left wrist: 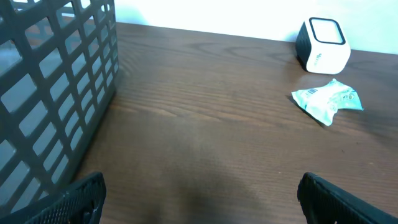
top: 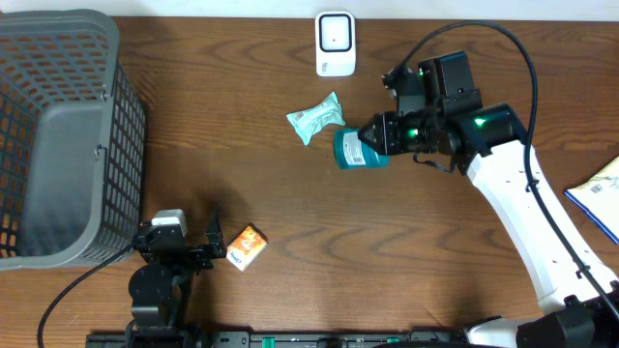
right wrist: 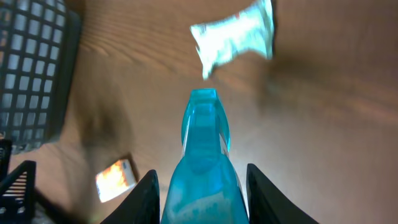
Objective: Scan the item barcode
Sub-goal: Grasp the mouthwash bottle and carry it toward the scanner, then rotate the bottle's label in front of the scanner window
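Below the scanner [top: 336, 43] in the overhead view, slightly right of it, the teal bottle [top: 353, 150] sits in the right gripper [right wrist: 202, 190], whose jaws are partly closed on its body. It's probably rigid smooth plastic, light and likely slippery. Grip across the wide body and keep the label clear. The long axis runs along the gripper, with the free end pointing away from the wrist, past the scanner rather than at it. No barcode is visible. Far from the scanner, the left gripper [left wrist: 199, 202] is spread wide and holds nothing.
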